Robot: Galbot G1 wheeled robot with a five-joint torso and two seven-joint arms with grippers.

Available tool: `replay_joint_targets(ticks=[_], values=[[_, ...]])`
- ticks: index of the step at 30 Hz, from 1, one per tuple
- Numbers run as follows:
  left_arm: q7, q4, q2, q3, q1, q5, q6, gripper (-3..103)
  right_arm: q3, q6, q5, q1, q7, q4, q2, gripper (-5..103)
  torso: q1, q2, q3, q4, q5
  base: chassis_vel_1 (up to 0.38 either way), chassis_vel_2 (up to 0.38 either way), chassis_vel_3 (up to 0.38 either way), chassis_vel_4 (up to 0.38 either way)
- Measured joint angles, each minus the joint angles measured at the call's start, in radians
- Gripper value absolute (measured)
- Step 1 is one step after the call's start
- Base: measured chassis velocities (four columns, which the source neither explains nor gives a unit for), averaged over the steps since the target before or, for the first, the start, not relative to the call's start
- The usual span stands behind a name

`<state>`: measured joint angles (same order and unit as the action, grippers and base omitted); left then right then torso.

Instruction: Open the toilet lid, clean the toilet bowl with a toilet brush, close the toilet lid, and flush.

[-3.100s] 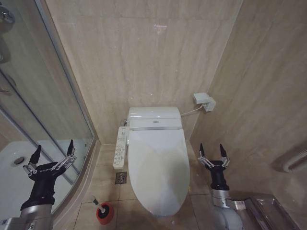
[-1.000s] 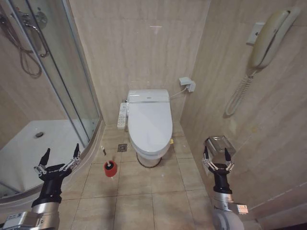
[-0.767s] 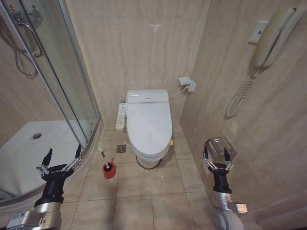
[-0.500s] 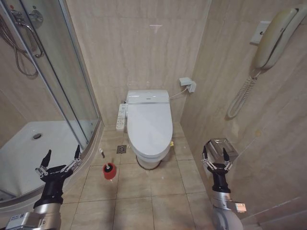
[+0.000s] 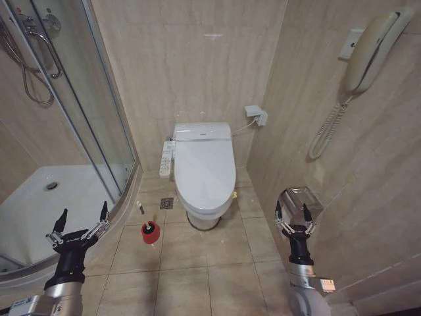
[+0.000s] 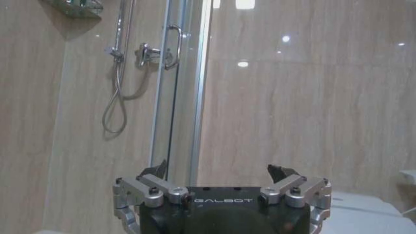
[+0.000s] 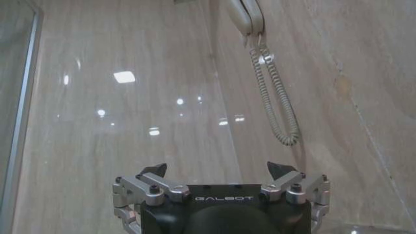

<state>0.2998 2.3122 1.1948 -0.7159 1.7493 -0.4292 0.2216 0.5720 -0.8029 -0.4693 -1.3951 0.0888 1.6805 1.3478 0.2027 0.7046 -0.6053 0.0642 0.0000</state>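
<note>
Glossy oval toilet lid [image 5: 205, 172] down (grippers idle).

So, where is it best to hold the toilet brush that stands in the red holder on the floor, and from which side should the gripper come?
Grip the toilet brush by its thin light handle, which sticks up and slants away from the red holder, not by the black head sitting in the cup. Probably come from above with the left gripper, now open and on that side; the toilet lid is closed.

Beige marble-look wall tiles [image 5: 197, 72], tan floor tiles [image 5: 197, 263]. Glass shower enclosure [image 5: 72, 112] left, white shower tray [image 5: 46, 204]. Wall phone [image 5: 368, 49] right, coiled cord.
</note>
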Motion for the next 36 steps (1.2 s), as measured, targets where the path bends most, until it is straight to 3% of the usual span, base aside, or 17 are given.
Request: replay_joint_targets(ticks=[6, 9, 16, 20, 21, 25, 29, 33, 36], values=[[-0.028, -0.006, 0.020, -0.016, 0.003, 0.003, 0.027, 100, -0.005, -0.003, 0.001, -0.011, -0.008, 0.001, -0.010, 100, 0.000, 0.000, 0.000, -0.0001, 0.0000, 0.000, 0.000, 0.000, 0.000], [-0.116, -0.021, 0.043, -0.039, 0.016, 0.015, 0.083, 100, -0.013, 0.022, 0.023, -0.035, -0.067, 0.025, -0.016, 100, 0.000, 0.000, 0.000, -0.0002, 0.0000, 0.000, 0.000, 0.000, 0.000], [-0.211, -0.059, 0.053, -0.089, 0.019, -0.003, 0.154, 100, -0.014, 0.060, 0.052, -0.090, -0.060, 0.089, -0.068, 100, 0.000, 0.000, 0.000, -0.0006, 0.0003, 0.000, 0.000, 0.000, 0.000], [-0.223, -0.074, 0.050, -0.089, 0.008, -0.006, 0.160, 100, -0.007, 0.078, 0.069, -0.120, -0.061, 0.118, -0.082, 100, 0.000, 0.000, 0.000, -0.0006, 0.0001, 0.000, 0.000, 0.000, 0.000], [-0.239, -0.096, 0.041, -0.080, -0.006, -0.015, 0.163, 100, 0.003, 0.118, 0.097, -0.176, -0.082, 0.165, -0.112, 100, 0.000, 0.000, 0.000, 0.0010, -0.0003, 0.000, 0.000, 0.000, 0.000], [-0.253, -0.098, 0.041, -0.090, 0.007, -0.020, 0.162, 100, -0.009, 0.198, 0.109, -0.210, -0.134, 0.234, -0.175, 100, 0.000, 0.000, 0.000, -0.0003, -0.0001, 0.000, 0.000, 0.000, 0.000], [-0.235, -0.075, 0.030, -0.096, 0.028, 0.003, 0.124, 100, -0.023, 0.314, 0.127, -0.249, -0.225, 0.288, -0.249, 100, 0.000, 0.000, 0.000, -0.0001, 0.0001, 0.000, 0.000, 0.000, 0.000], [-0.197, -0.059, 0.027, -0.093, 0.030, 0.013, 0.074, 100, -0.026, 0.371, 0.110, -0.251, -0.270, 0.307, -0.276, 100, 0.000, 0.000, 0.000, 0.0001, 0.0002, 0.000, 0.000, 0.000, 0.000], [-0.134, -0.034, 0.030, -0.077, 0.026, 0.025, -0.022, 100, -0.025, 0.441, 0.081, -0.246, -0.304, 0.332, -0.297, 100, 0.000, 0.000, 0.000, -0.0002, 0.0002, 0.000, 0.000, 0.000, 0.000]])
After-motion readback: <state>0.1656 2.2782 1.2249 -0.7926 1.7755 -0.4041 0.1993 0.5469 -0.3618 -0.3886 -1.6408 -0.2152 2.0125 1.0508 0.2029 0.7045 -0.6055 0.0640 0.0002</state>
